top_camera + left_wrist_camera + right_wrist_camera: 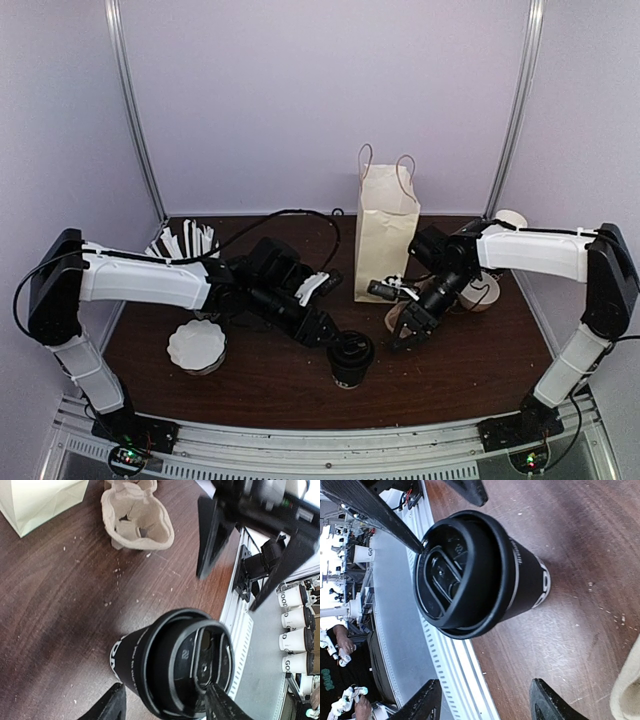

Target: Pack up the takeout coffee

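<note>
The left tool (328, 335), spread, is straddling the upright cup (350, 358) at the counter's (250, 390) near edge; the right tool (405, 338), also spread, is hovering beside.

Takeout coffee (350, 358) on the table (270, 392), paper bag (385, 235) behind it.

The top camera looks down over the whole table (300, 395) from above its near edge, while both wrist cameras sit close, sharing the takeout coffee (150, 665).

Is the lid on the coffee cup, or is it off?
On. The black lid sits all round the rim of the coffee cup.
</note>
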Robot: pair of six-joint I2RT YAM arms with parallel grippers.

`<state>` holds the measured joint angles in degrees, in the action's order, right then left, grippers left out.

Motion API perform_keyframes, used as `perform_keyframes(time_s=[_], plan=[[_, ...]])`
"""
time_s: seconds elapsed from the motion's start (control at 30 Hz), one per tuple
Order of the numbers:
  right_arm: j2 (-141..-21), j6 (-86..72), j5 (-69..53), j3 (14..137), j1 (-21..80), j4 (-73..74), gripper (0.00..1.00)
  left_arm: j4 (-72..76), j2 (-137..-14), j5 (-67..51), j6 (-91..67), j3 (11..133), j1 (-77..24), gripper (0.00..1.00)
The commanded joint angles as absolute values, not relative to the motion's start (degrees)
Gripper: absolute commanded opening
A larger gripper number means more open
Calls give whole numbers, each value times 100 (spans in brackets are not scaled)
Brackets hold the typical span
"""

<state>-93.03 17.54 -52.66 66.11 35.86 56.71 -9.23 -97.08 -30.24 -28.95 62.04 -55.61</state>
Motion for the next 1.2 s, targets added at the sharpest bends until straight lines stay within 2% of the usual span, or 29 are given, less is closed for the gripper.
perform_keyframes(time_s=[0.0,0.3,0.5,1.0,1.17], plan=[[-9463,1659,-5698,6628,3781,5457,64,-797,-9835,-2996,-2961,6485,-5591,56],[-10155,1807,-5809,6998,3950,5756,58,-941,-9978,-2786,-2980,6376,-5596,48],[-10302,1746,-6132,7152,3998,5772,59,-1000,-10037,-2803,-3006,6313,-5598,44],[-10843,1237,-5265,7126,3998,5404,49,-977,-10106,-2834,-2997,6211,-5598,42],[-11324,971,-4197,7186,3990,5507,35,-986,-10202,-2759,-2981,6145,-5596,41]])
